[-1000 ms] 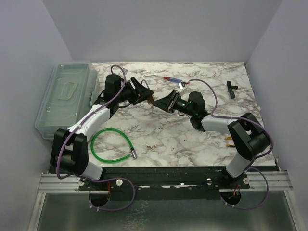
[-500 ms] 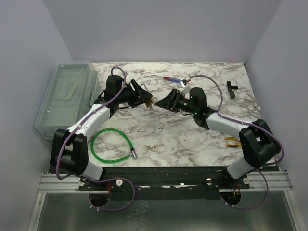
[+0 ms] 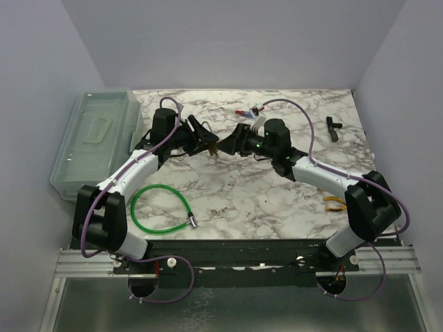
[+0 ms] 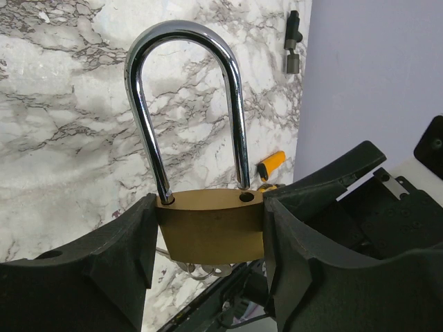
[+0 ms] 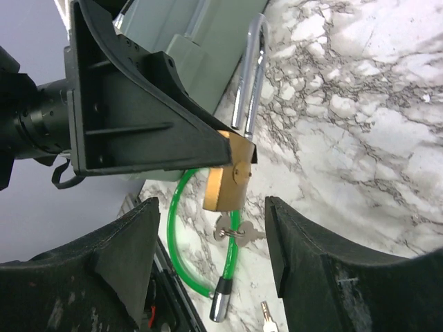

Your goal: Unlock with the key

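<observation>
My left gripper (image 3: 210, 143) is shut on a brass padlock (image 4: 208, 225), holding its body by both sides above the table, chrome shackle (image 4: 183, 41) pointing away. The shackle's right leg ends just above its hole. Small silvery keys (image 5: 235, 234) on a ring hang from the padlock's underside; they also show in the left wrist view (image 4: 208, 268). My right gripper (image 5: 211, 214) is open, its fingers on either side of the hanging keys, touching nothing. In the top view it (image 3: 232, 142) sits right beside the padlock (image 3: 217, 146).
A green cable loop (image 3: 160, 207) with a metal tip lies front left. A loose key (image 5: 266, 315) lies near it. A clear plastic bin (image 3: 93, 142) stands at the left edge. A black part (image 3: 333, 128), a red-blue item (image 3: 243, 111) and a yellow item (image 3: 334, 202) lie on the right.
My right gripper has moved left up to the padlock, its open fingers now around the hanging keys. The left arm holds the padlock in the same place.
</observation>
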